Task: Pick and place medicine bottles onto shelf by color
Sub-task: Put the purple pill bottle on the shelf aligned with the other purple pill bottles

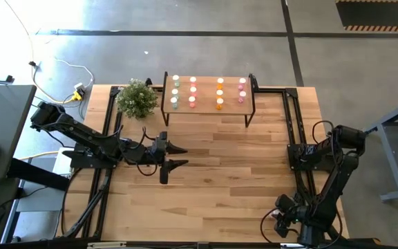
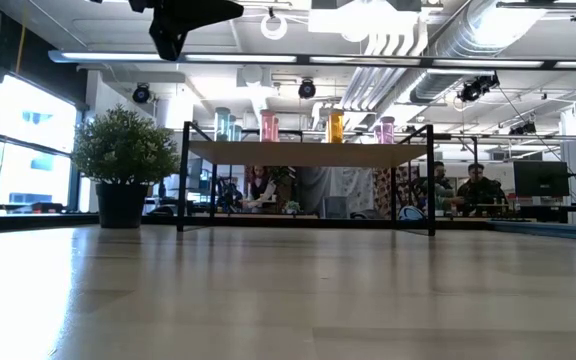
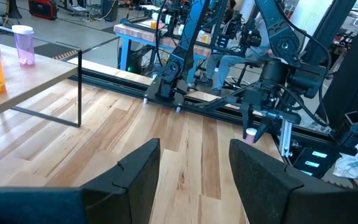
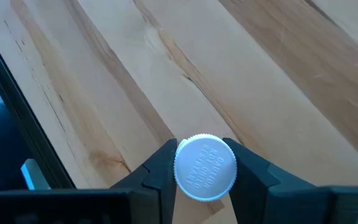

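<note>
Slatted wooden bench (image 1: 213,166) carries the shelf (image 1: 231,109) at its far edge, 4 colour columns of medicine bottles (image 1: 193,93) on top. At the bench's near right corner, the right gripper (image 4: 205,169) has its jaws closed on a bottle: likely light, rigid, smooth plastic, so grip squarely. Left gripper (image 3: 194,171) hovers mid-bench, half-open, empty. Potted plant (image 1: 137,98) crowds the shelf's left end.
</note>
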Motion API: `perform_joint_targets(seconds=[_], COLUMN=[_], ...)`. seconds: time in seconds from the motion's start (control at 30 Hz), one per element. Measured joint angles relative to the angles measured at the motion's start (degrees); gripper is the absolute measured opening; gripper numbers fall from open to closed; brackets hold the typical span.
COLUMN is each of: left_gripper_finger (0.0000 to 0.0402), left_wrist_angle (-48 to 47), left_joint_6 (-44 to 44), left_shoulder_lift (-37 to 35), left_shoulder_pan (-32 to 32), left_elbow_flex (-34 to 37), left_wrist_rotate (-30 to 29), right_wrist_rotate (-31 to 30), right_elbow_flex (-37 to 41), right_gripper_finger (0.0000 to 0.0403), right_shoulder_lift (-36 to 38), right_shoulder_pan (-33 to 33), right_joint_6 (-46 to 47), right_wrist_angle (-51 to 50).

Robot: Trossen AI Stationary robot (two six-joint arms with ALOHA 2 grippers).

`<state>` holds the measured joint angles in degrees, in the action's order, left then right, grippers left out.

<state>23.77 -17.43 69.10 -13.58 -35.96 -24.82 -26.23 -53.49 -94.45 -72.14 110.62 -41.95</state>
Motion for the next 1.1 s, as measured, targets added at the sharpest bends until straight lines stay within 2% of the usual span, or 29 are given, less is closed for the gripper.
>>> perform_joint_targets(seconds=[0.23,0.5,0.8,1.1], left_gripper_finger=[0.0184,0.0184,0.0184,0.0184], left_wrist_angle=[0.0,0.02,0.04,0.04], left_joint_6=[0.02,0.03,3.69,4.73], left_shoulder_lift=[0.0,0.0,0.0,0.0], left_shoulder_pan=[0.0,0.0,0.0,0.07], left_elbow_flex=[-0.01,0.01,0.0,-0.01], left_wrist_rotate=[0.0,0.02,0.02,0.0], right_wrist_rotate=[-0.04,-2.46,-2.83,-2.83], right_elbow_flex=[0.0,0.0,0.0,0.0], right_gripper_finger=[0.0104,0.0104,0.0104,0.0104], right_shoulder_lift=[1.59,8.78,19.14,29.48], right_shoulder_pan=[4.22,11.74,24.97,40.27], right_joint_6=[-3.05,-11.77,-29.21,-48.46], right_wrist_angle=[-0.16,-6.57,-11.91,-11.84])
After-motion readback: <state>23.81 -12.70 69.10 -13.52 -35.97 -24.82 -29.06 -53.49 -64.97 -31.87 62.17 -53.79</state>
